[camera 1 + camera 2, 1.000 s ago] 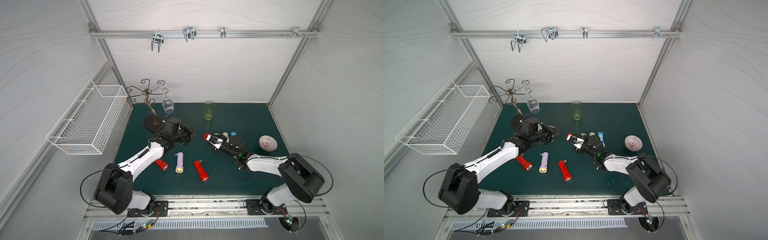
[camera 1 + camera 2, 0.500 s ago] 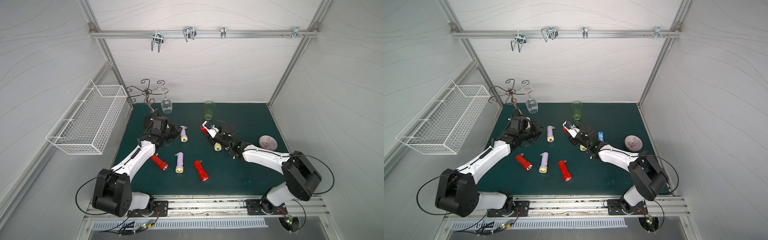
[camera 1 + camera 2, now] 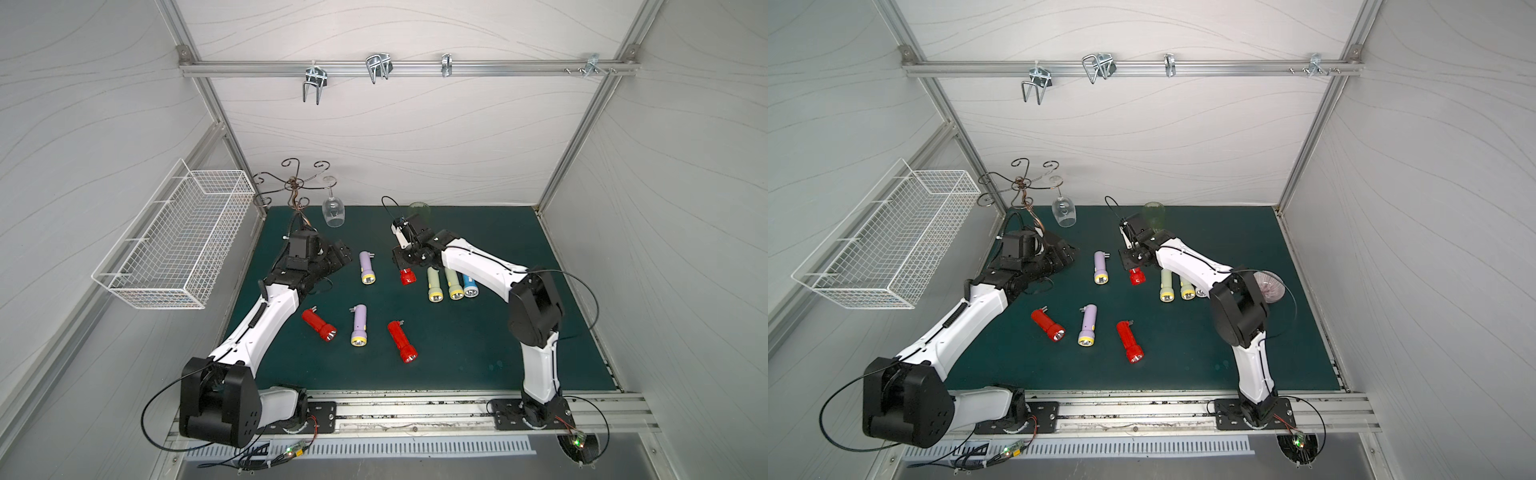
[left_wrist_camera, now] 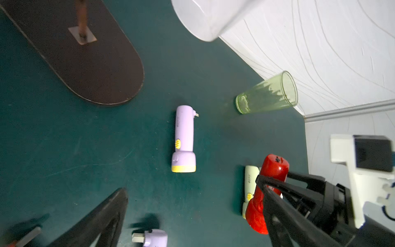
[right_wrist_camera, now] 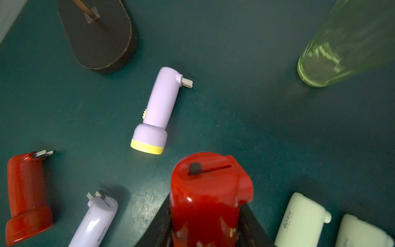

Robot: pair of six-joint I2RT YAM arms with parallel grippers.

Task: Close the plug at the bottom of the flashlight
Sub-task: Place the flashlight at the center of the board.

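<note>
- The right gripper [image 3: 408, 261] was clamped on the red flashlight [image 3: 407, 277], with a jaw pressed against each side of the body. In both top views only the wide lamp end poked out below the fingers, pointing down at the mat [image 3: 478, 353].
- I couldn't tell if the lamp end touched the mat or hung just over it.
- The left gripper [image 3: 340, 258] sat off to the side, well apart from the red flashlight, jaws spread wide with nothing in them. A lilac flashlight [image 3: 367, 268] lay on the mat between the two grippers, closer to the left one.
- The right wrist view gave what the top views couldn't: the plug end of the red flashlight [image 5: 207, 188] up close. It showed a flat cap with a dark slot and a small black knob.
- In the same view, the lilac flashlight further back had its metal prongs [image 5: 187, 83] sticking out sideways.
- The left wrist view showed the grip from the side — black fingers [image 4: 265, 180] on the red body. A pale green flashlight [image 4: 251, 179] lay right behind it, and a green glass [image 4: 267, 96] stood near the back wall.
- In a top view a blue flashlight [image 3: 470, 286] showed in part at the end of the pale row beside the right arm.
- In a top view a pink bowl [image 3: 1273, 286] peeked out from behind that arm.
</note>
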